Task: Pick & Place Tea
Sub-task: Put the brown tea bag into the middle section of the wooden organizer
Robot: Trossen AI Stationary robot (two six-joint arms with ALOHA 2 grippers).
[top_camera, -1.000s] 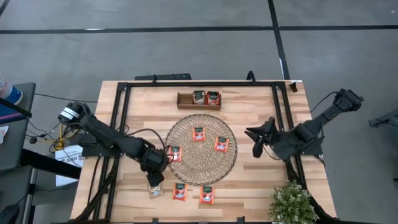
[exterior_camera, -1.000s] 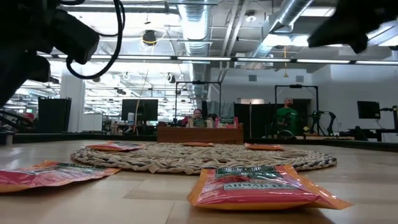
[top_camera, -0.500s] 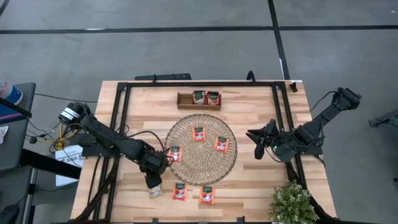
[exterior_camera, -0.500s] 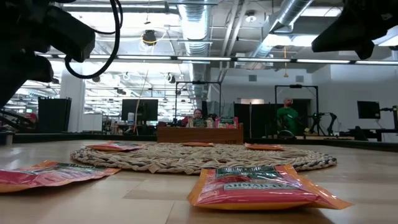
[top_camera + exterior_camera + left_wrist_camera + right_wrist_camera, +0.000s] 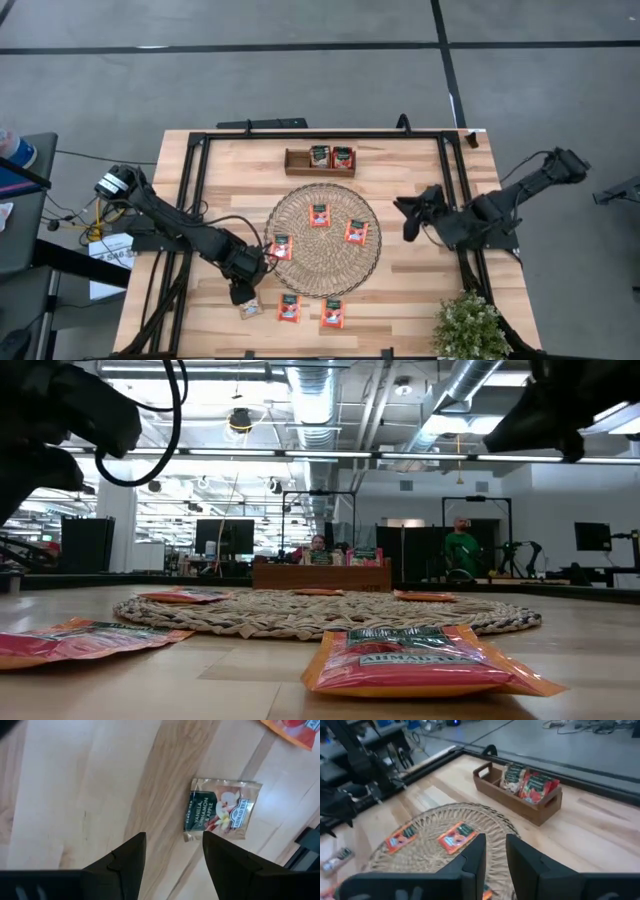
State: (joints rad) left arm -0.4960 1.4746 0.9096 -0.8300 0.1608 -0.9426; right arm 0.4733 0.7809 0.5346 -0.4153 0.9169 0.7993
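Note:
A pale tea sachet [image 5: 249, 308] lies flat near the table's near edge. My left gripper [image 5: 240, 291] hovers open just above and beside it. In the left wrist view the sachet [image 5: 222, 809] shows beyond the spread fingers of that gripper [image 5: 172, 851]. Two red sachets [image 5: 289, 307] [image 5: 332, 314] lie beside the pale one. Three more red ones [image 5: 319, 215] [image 5: 356, 231] [image 5: 280, 247] rest on the round woven mat [image 5: 323, 262]. Two stand in the wooden tray [image 5: 298, 161]. My right gripper [image 5: 408, 218] waits right of the mat, slightly open [image 5: 495, 857].
A potted plant [image 5: 468, 325] stands at the near right corner. Black frame rails [image 5: 196, 180] run along the table's left, far and right sides. In the low view, sachets [image 5: 410, 660] [image 5: 80, 640] lie before the mat [image 5: 330, 610]. People sit in the room behind.
My left gripper has barely moved, still close to the pale sachet. My right gripper has shifted slightly toward the far edge. No sachet has moved.

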